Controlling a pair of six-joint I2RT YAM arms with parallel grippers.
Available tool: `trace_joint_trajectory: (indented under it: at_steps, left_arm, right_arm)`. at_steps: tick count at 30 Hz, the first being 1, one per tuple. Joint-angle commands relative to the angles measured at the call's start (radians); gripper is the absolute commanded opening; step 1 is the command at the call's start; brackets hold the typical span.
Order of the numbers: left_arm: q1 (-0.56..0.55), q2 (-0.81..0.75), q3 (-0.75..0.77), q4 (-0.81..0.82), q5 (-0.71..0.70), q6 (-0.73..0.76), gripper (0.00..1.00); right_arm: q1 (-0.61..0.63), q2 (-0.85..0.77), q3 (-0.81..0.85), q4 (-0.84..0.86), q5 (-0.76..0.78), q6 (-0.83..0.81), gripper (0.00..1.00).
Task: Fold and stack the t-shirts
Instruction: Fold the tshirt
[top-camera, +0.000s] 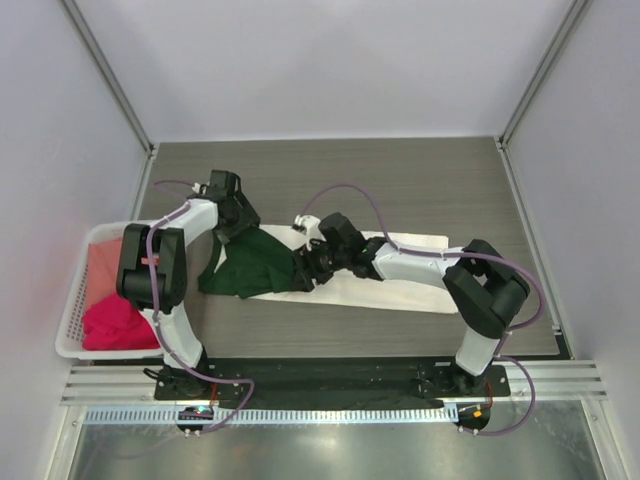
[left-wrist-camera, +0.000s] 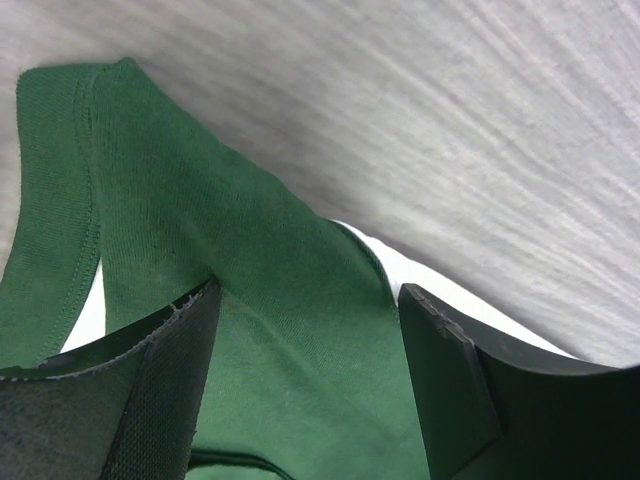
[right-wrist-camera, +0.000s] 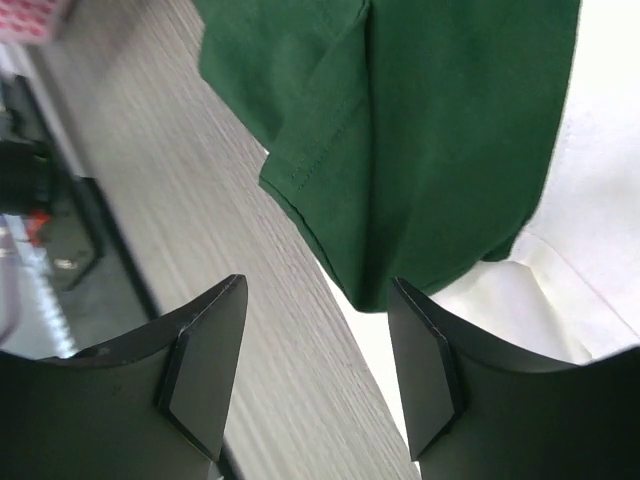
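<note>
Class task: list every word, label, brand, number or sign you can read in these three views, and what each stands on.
No text can be read in any view.
The dark green t-shirt and the pale cloth under it show no print.
A small fitting below the left arm's base is too small to tell whether it bears lettering.

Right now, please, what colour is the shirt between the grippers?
The cloth shirt is dark green; right wrist view shows it best.
</note>
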Motion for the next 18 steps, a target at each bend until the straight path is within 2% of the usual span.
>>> trace_joint_trajectory:
  at_steps: [1,5,6,12,18]
  left_arm:
    - [0.008,-0.067,-0.039,-0.024,-0.035,0.004,0.75]
    - [0.008,-0.133,-0.07,-0.028,-0.032,-0.019,0.75]
    - [0.008,-0.162,-0.073,-0.036,-0.041,-0.037,0.75]
    - [0.008,-0.224,-0.079,-0.094,-0.046,-0.083,0.78]
    - [0.008,-0.291,-0.105,-0.11,-0.044,-0.119,0.78]
  right_arm:
    - [0.082,-0.044,0.025,-0.031,0.279,-0.148,0.63]
    - [0.205,-0.047,0.025,-0.019,0.484,-0.243,0.63]
    - [0.217,-0.05,0.02,0.028,0.541,-0.257,0.63]
    - [0.309,-0.061,-0.001,0.12,0.63,-0.366,0.6]
    - [0.378,-0.009,0.042,0.135,0.736,-0.444,0.55]
